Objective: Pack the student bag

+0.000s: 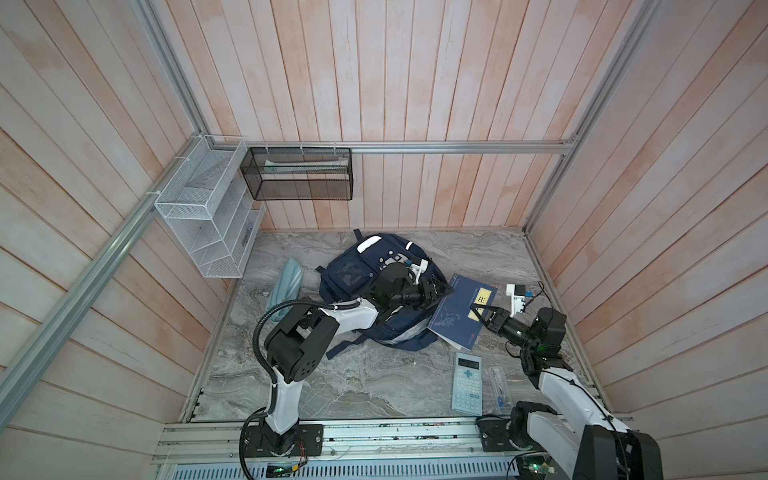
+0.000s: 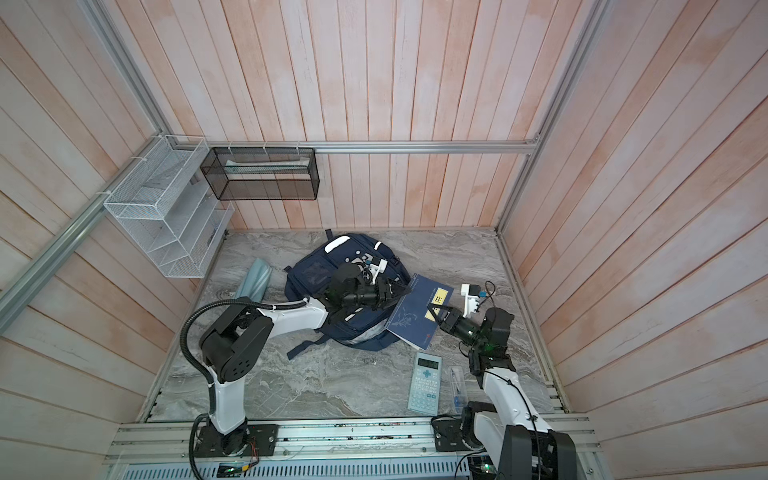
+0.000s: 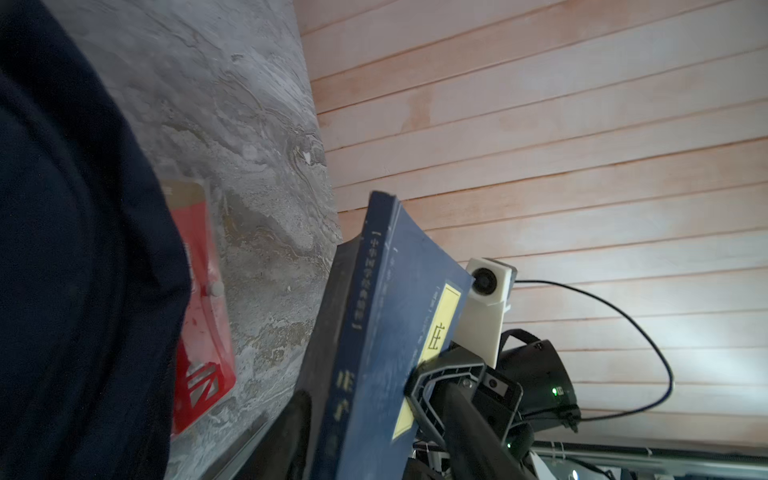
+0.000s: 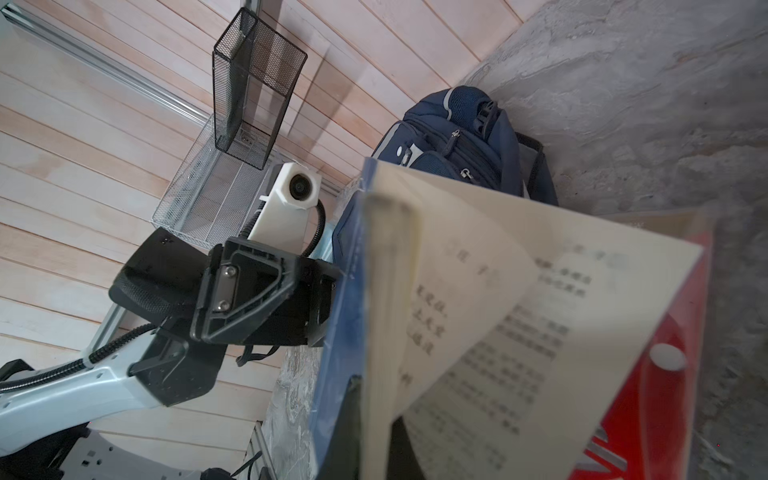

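Note:
The student bag (image 1: 353, 274) (image 2: 316, 282), navy with white stripes, lies flat in the middle of the marble table. A blue book (image 1: 455, 316) (image 2: 415, 318) with a yellow label leans tilted off the bag's right side. My right gripper (image 1: 477, 309) (image 4: 374, 415) is shut on the book's open edge, pinching the cover and some pages. My left gripper (image 1: 436, 291) (image 3: 370, 415) hovers over the bag's right edge, open, with the book's spine side between its fingers. A red clear folder (image 3: 199, 316) (image 4: 648, 374) lies on the table under the book.
A pale blue calculator (image 1: 467, 382) and a clear pen case (image 1: 497, 386) lie near the front right. A teal item (image 1: 286, 282) rests left of the bag. A white wire basket (image 1: 203, 208) and a black mesh basket (image 1: 297, 174) hang on the back-left walls.

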Action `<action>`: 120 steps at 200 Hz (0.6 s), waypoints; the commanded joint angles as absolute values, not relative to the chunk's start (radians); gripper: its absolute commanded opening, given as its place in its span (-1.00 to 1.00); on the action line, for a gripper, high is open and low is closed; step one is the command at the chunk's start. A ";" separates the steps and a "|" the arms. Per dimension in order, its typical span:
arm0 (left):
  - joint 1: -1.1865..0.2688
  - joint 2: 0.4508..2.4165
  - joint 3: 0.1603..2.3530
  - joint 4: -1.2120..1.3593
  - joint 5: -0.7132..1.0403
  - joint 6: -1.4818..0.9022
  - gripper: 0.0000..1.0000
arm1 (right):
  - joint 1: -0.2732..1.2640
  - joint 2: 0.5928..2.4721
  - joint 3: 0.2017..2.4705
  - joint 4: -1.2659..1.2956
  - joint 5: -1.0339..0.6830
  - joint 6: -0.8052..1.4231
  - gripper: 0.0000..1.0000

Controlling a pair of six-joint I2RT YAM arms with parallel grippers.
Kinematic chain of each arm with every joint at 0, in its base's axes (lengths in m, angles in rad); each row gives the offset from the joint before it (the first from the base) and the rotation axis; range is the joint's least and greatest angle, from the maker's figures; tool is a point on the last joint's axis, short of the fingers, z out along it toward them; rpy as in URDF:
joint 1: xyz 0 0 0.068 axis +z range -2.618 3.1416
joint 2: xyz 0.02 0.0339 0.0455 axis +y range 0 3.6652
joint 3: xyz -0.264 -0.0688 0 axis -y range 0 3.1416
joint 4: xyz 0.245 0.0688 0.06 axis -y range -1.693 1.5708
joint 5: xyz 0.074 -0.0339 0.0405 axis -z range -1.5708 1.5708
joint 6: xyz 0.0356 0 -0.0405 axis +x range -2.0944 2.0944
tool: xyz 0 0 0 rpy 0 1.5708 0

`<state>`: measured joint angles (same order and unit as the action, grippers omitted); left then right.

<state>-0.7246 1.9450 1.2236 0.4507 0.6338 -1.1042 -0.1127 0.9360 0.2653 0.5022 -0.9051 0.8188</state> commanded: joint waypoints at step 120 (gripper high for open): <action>-0.840 1.966 1.444 -0.520 -0.095 -0.092 0.41 | -0.128 1.163 0.373 0.222 -0.784 0.636 -1.00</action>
